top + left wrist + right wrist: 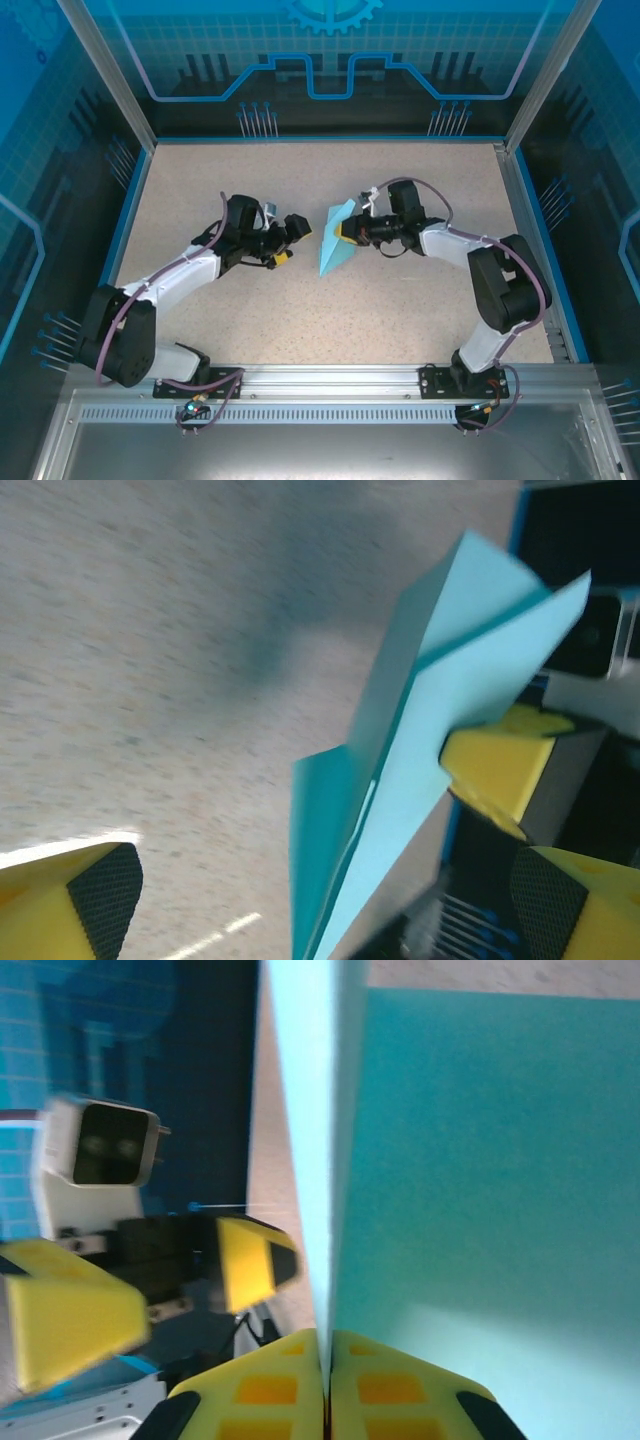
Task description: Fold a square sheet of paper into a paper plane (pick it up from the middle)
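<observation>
At the centre of the bench, the right pincer (327, 1385) is pressed tight together, its yellow pads clamped on the paper plane (440, 710). The cyan paper stands on edge between those pads, folded into a narrow dart with a centre crease, its broad end up by the pincer and its pointed tip slanting down toward the near left. Whether that tip touches the surface cannot be told from these views.

Just across from it, the left pincer (293, 243) hangs spread wide, yellow fingers well apart, facing the plane and close to it but not touching it. Both arms reach inward from their bases, which sit on the aluminium rail (320, 380) at the near edge.

Underneath lies the bench (300, 320), a speckled beige top, with a soft shadow beneath the paper. A thin blue border (320, 140) runs round its edges. Beyond that rise the enclosure walls (300, 60), blue panels printed with grid lines and circuit-style tracing, held by pale metal corner posts (110, 75).
</observation>
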`<state>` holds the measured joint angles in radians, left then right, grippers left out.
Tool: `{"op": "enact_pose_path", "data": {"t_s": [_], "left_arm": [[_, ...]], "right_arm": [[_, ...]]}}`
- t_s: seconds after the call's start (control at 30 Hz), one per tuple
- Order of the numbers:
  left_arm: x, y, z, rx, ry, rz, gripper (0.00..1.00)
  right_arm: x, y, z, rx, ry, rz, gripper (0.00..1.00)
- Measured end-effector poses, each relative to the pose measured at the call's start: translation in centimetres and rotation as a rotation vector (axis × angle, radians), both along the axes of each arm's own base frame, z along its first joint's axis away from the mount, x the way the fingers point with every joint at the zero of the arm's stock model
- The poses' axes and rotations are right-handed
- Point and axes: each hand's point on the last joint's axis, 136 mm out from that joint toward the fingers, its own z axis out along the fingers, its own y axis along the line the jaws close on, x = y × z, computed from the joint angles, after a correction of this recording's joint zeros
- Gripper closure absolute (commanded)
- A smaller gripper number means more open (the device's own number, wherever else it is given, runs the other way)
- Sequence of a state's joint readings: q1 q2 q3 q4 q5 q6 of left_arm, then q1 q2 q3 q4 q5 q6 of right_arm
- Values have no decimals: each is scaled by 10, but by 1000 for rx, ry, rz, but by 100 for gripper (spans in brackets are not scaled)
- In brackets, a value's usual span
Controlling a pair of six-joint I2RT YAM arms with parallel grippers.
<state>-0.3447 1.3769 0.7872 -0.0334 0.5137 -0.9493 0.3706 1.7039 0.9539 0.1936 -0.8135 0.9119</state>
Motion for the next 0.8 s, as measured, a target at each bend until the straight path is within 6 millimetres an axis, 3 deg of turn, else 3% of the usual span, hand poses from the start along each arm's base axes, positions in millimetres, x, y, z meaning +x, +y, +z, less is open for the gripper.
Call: {"op": "enact_pose_path", "data": {"t_s": [0.2, 0.37, 0.8], "left_arm": [[-3, -23, 34, -179, -78, -106, 6], [-6, -33, 56, -254, -149, -165, 14], [-1, -42, 61, -298, -168, -182, 60]], "right_arm": [[9, 10, 38, 94, -34, 27, 92], [11, 15, 53, 137, -38, 35, 91], [3, 21, 61, 175, 8, 62, 89]]}}
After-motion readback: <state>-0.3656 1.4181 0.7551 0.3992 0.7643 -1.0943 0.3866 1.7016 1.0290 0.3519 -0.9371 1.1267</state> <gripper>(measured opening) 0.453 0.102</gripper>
